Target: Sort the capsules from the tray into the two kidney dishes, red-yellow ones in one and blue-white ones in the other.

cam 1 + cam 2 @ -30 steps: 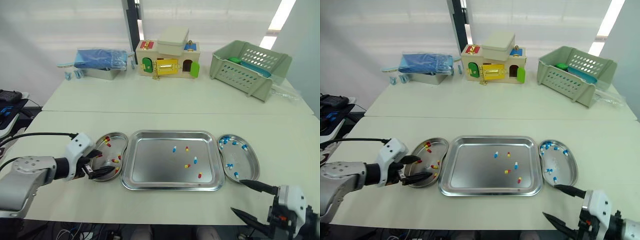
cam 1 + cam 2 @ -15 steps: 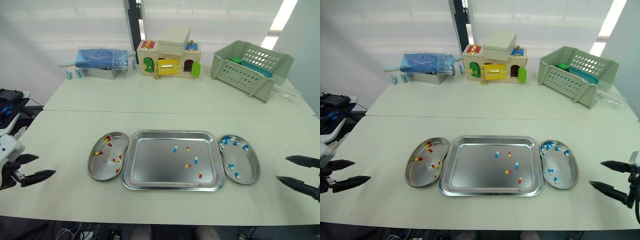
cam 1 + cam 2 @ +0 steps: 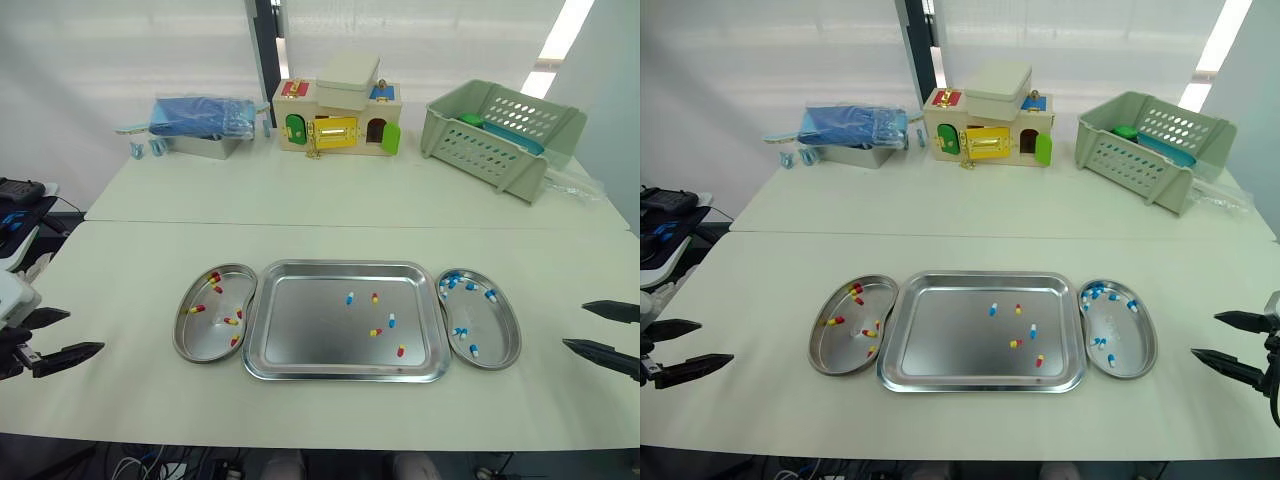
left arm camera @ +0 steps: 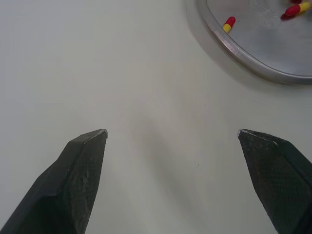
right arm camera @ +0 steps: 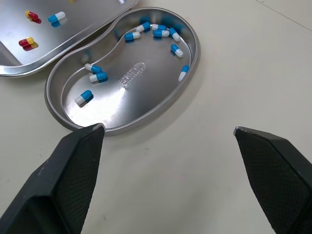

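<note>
Table: tray centre | left dish and right dish flank it, just beside | capsules in all three | behind, well apart: tin left, toy house middle, basket right

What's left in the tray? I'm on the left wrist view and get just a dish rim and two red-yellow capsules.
Observer: The tray holds three red-yellow capsules and two blue-white capsules.
Operator: Where's the right gripper?
Observer: The right gripper hovers over the table to the right of the right dish, apart from it, fingers open.
Operator: Any capsule in the wrong dish?
Observer: None that I see; the left dish has red-yellow ones only, the right dish blue-white only.
</note>
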